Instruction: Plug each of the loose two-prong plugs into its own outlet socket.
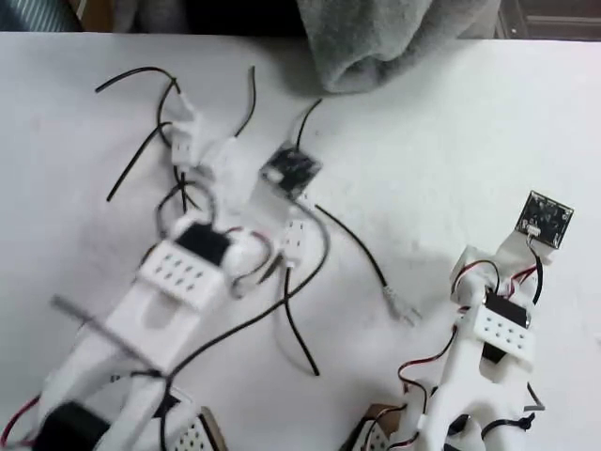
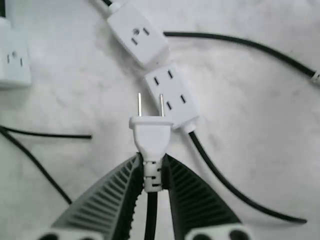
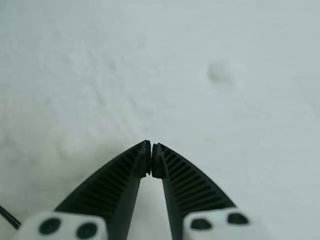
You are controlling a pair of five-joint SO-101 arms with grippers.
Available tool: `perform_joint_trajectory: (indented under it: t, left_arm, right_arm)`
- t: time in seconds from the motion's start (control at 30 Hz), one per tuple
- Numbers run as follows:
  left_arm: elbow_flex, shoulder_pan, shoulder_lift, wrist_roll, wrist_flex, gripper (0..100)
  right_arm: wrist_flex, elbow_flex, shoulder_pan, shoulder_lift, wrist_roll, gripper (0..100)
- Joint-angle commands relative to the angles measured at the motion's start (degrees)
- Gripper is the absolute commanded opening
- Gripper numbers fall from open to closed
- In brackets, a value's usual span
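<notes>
My left gripper (image 2: 151,162) is shut on the neck of a white two-prong plug (image 2: 150,134) with a black cord. Its prongs point at a white outlet socket (image 2: 172,95) but are still well above the slots and not lined up with them. A second socket (image 2: 137,35) lies just beyond the first, and a third (image 2: 12,60) lies off to one side. In the high view a loose plug (image 1: 402,308) on a black cord lies on the table between the left arm (image 1: 183,268) and the right arm (image 1: 493,334). My right gripper (image 3: 151,155) is shut on nothing, over bare white table.
Several black cords (image 1: 141,113) loop around the sockets (image 1: 294,237) at centre left. A grey cloth (image 1: 394,38) hangs over the table's far edge. The white tabletop (image 1: 441,160) at the right is bare.
</notes>
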Motion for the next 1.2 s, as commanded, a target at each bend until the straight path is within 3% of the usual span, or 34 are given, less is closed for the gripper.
perform_joint_trajectory:
  t: [0.0,0.17,0.3,0.57,0.9,1.07,1.17]
  left_arm:
    - [2.64,-6.02,-6.11,-5.19,5.54,2]
    - [-0.79,-16.66,-2.33,-13.8,16.26,2]
    - [0.35,-20.88,1.36,-21.27,17.41,2]
    - [10.29,-21.41,2.95,-26.64,12.66,2]
    - [5.63,-21.41,3.03,-32.88,20.22,3]
    - [5.8,-21.58,3.03,-32.7,20.22,19]
    - [7.65,-21.58,2.95,-32.79,17.93,21]
  right_arm:
    - [-0.75,-0.26,-0.84,-0.92,-0.44,1.9]
    - [-0.75,-0.26,-0.84,-0.92,-0.44,1.9]
    - [-0.92,0.18,-0.84,-0.92,-0.44,1.9]
    - [-0.84,0.18,-0.84,-0.92,-0.44,2.0]
    - [-0.75,0.18,-1.71,-0.92,-0.35,2.0]
    - [-0.75,0.18,-1.71,-0.92,-0.35,2.0]
    - [-0.75,0.18,-1.71,-0.92,-0.35,2.0]
